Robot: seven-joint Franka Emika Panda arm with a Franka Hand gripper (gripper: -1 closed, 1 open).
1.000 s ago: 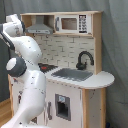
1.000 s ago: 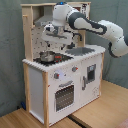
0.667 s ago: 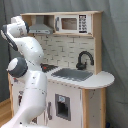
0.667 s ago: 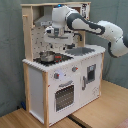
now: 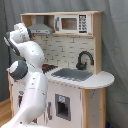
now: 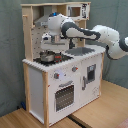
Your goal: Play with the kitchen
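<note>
White and light-wood toy kitchen [image 6: 60,80] is standing centre frame in both exterior views. White robot arm [image 6: 95,34] is reaching over the red-ringed stovetop [image 6: 50,59]. Gripper [image 6: 46,37] is hovering under the grey hood [image 5: 41,29], upper left of the second exterior view; cannot tell its finger state.

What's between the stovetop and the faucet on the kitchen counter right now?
The sink lies between the stovetop and the faucet, clearest in the first exterior view.

Matt white-painted, light-wood kitchen [image 6: 60,85]
</note>
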